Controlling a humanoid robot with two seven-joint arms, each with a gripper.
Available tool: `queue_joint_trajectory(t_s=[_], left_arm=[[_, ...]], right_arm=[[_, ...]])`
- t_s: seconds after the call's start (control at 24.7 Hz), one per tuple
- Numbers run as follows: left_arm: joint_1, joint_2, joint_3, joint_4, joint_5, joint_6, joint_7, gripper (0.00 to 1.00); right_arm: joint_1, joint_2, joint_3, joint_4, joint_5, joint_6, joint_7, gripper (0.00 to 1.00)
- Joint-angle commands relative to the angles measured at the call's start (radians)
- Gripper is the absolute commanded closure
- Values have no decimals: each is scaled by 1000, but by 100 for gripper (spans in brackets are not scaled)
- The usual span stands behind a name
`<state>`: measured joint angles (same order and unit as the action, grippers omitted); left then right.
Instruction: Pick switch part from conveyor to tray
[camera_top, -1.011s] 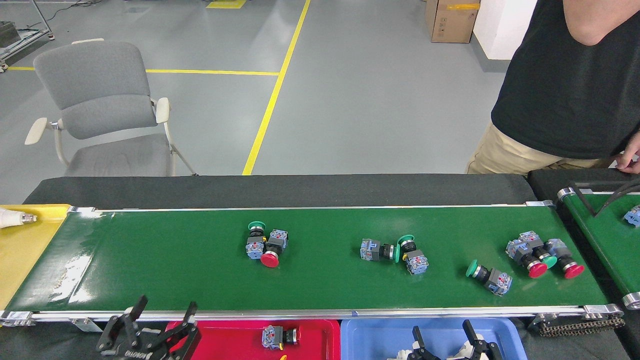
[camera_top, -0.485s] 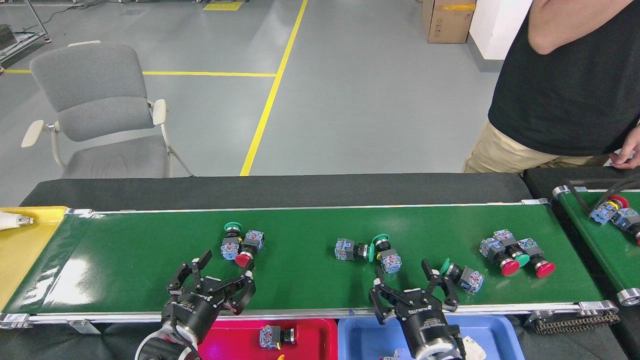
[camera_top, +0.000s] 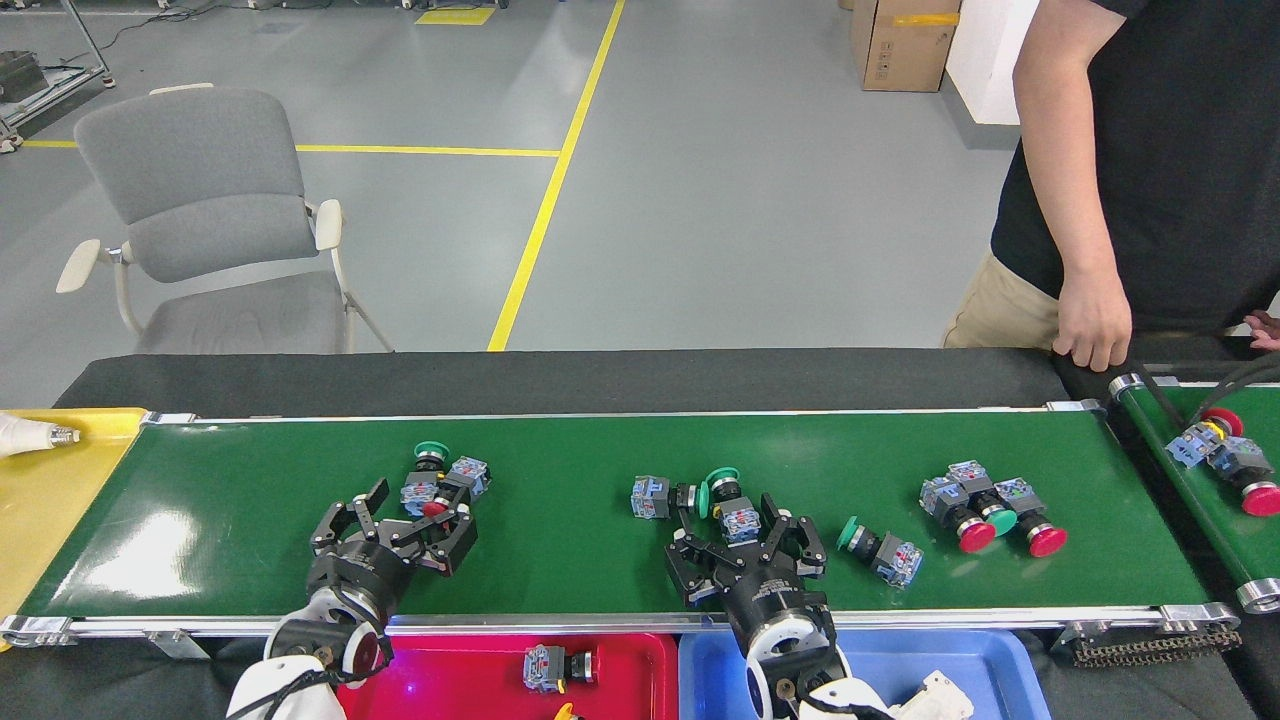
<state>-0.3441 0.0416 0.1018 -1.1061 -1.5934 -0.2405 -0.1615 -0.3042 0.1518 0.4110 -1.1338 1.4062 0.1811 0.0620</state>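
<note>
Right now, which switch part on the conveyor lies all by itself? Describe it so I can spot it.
On the long green conveyor, look right of the right gripper. The lone switch part has a green cap and touches nothing, unlike the red-capped cluster further right.

The conveyor (camera_top: 560, 560) belt is shining glossy green, catching glare at its left end, and its side rails are gleaming like bare silver metal. The switch parts (camera_top: 985, 505) are looking like smooth moulded plastic. The red tray (camera_top: 640, 665) and the blue tray (camera_top: 1000, 665) are showing shiny plastic. The chair (camera_top: 200, 200) is wearing matt grey cloth.
</note>
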Motion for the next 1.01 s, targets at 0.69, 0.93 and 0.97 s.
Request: queue_joint_trajectory(t_s=[0.69,0.93,0.97], left_arm=[[-15,-6,-4,19,16,0,36,57],[109,0,-11,-164,49,-164,56,61],[154,3,-8,-231,56,-217,56,61]], right_arm=[[234,-158,342,-434,7,-215,-16,0],[247,-163,335,-455,4,-207,-21,0],[254,-169,322,-469,2,-206,-22,0]])
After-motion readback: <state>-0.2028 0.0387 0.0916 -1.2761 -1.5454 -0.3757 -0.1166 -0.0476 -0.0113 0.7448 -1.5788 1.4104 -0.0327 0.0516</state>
